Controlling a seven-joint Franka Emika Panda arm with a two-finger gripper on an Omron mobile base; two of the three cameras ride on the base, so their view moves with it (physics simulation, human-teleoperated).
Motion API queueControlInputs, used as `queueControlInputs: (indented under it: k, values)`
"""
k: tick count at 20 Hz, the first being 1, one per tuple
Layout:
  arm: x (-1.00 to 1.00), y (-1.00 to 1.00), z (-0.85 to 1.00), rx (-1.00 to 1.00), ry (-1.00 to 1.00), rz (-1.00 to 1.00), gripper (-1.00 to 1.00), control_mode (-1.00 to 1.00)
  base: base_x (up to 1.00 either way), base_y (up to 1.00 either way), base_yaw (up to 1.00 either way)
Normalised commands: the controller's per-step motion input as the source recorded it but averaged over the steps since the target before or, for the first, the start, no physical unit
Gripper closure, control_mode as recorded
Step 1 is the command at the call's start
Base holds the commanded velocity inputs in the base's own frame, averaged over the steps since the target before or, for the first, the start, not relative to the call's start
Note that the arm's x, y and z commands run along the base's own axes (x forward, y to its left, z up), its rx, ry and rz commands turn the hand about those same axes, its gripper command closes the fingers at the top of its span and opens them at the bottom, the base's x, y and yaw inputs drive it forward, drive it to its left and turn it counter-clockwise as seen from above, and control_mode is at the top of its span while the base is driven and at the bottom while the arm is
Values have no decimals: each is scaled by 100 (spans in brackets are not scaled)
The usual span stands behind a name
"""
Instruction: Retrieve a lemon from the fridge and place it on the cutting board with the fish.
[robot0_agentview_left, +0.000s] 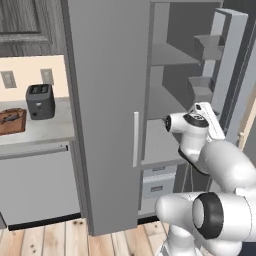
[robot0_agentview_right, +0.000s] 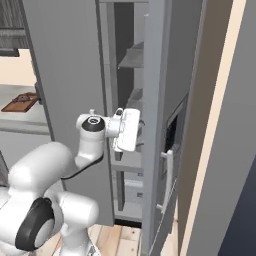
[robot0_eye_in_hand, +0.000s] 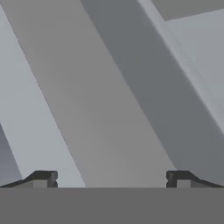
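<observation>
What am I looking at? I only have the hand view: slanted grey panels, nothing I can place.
Observer: That is the inside of the fridge. Its right door is swung open and the left one is shut.
Operator: Where is the tool in there?
Observer: The tool is at the open side, about level with the middle shelf, pointing right at the open door.
Operator: And the drop-off spot?
Observer: The cutting board sits on the counter left of the fridge, next to the toaster, with the fish on it.
</observation>
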Motion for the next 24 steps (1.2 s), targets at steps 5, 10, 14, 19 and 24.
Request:
queueControlInputs:
  k: [5,10,14,19,24]
  values:
    - [-1,-86,0,2,9,-4,-100,-100,0,0,0]
    - [0,-26,1,8,3,-6,-100,-100,0,0,0]
    - [-5,4,19,9,5,-8,-100,-100,0,0,0]
    - [-21,74,45,10,0,-14,-100,-100,0,0,0]
    - [-19,100,23,12,-3,-15,-100,-100,0,0,0]
